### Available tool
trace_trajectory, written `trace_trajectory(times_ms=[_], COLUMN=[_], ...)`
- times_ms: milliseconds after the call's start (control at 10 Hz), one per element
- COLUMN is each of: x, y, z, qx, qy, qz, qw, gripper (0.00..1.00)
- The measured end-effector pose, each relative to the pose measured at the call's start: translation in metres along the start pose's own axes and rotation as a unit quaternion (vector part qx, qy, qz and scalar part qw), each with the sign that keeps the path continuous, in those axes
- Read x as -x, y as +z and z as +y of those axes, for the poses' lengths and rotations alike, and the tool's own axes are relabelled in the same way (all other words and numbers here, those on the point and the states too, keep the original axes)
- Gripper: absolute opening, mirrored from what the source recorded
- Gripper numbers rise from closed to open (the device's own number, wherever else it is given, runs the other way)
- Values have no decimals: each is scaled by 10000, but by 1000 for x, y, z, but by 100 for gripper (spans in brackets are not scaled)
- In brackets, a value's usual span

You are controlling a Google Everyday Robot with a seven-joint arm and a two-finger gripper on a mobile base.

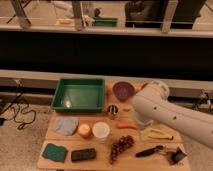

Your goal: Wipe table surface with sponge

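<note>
The hand does not show: it sits somewhere behind the white arm (167,115), which reaches in from the right and covers the right middle of the wooden counter (102,150). Whether the hand is clenched or released, and whether it touches anything, cannot be told.

The arm's rounded end lies just right of a purple bowl (123,91) and a small metal cup (113,110). An orange carrot-like piece (126,126) lies just beside the arm's lower edge, and a pale yellow item (156,134) sits under that edge, too blurred to name. In front of these lie a bunch of dark red grapes (121,146), a black-handled tool (149,151) and a small dark object (176,156) at the front right corner.

Towards the middle stand a white cup (101,130) and an orange fruit (85,130), side by side. A blue cloth (66,125) lies to their left, in front of a green tray (80,81).

The green sponge (54,152) lies flat at the front left corner of the counter, well apart from the arm, with a dark block (83,154) just to its right.
</note>
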Motion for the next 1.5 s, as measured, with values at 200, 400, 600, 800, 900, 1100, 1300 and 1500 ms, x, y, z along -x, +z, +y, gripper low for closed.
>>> trace_trajectory(times_ms=[200,400,600,800,900,1100,1300,1500], x=[44,72,102,106,106,106,107,129], y=[-15,-28,-34,-34,-34,-34,-33,-27], z=[10,25,44,46,45,46,46,50], qx=[-114,-195,-212,-219,-218,-218,-213,-147], qy=[-451,-820,-1283,-1360,-1366,-1364,-1408,-1681], qz=[-110,-215,-356,-354,-358,-358,-363,-375], qw=[9989,9962,9909,9898,9897,9898,9891,9849], gripper=[80,80,80,80,80,80,80,80])
